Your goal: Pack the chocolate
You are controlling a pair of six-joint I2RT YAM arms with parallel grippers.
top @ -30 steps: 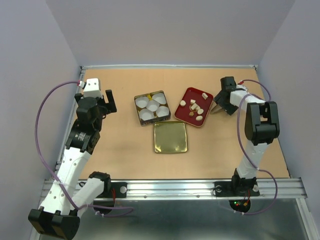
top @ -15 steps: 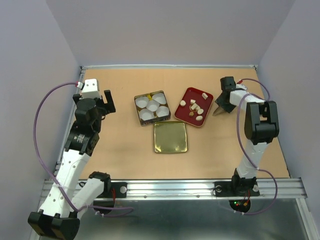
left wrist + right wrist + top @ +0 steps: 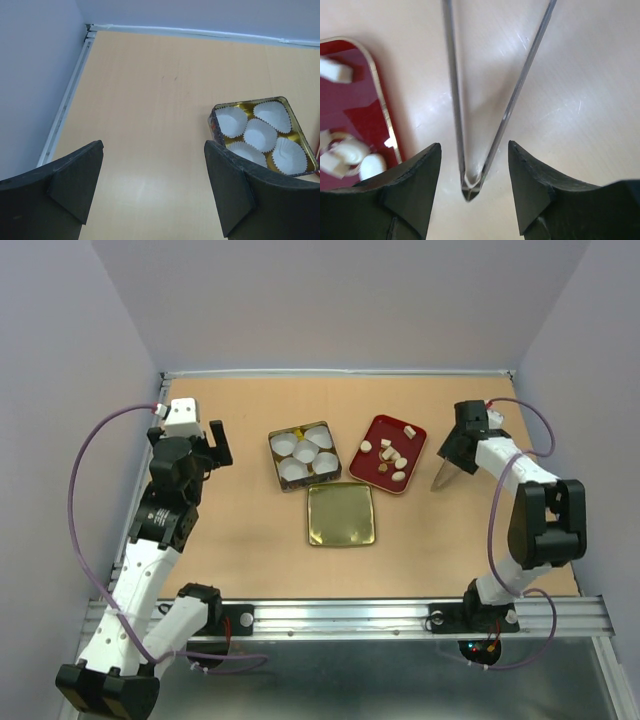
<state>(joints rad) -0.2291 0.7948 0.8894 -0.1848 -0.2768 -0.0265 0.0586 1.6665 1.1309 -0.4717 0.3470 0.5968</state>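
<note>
Tan table (image 3: 240,530): five cups (image 3: 305,453), eight chocolates (image 3: 398,477); left end effector (image 3: 153,145), right end effector (image 3: 474,145) both spread.

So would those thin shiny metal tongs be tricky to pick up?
Probably. The thin shiny metal tongs look smooth, so they are likely slippery. Their slim arms spread in a V, so squeezing would probably spring them shut.

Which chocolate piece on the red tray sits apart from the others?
The cream-white chocolate piece at the far right corner of the red tray; the others cluster toward its middle and near side.
</note>
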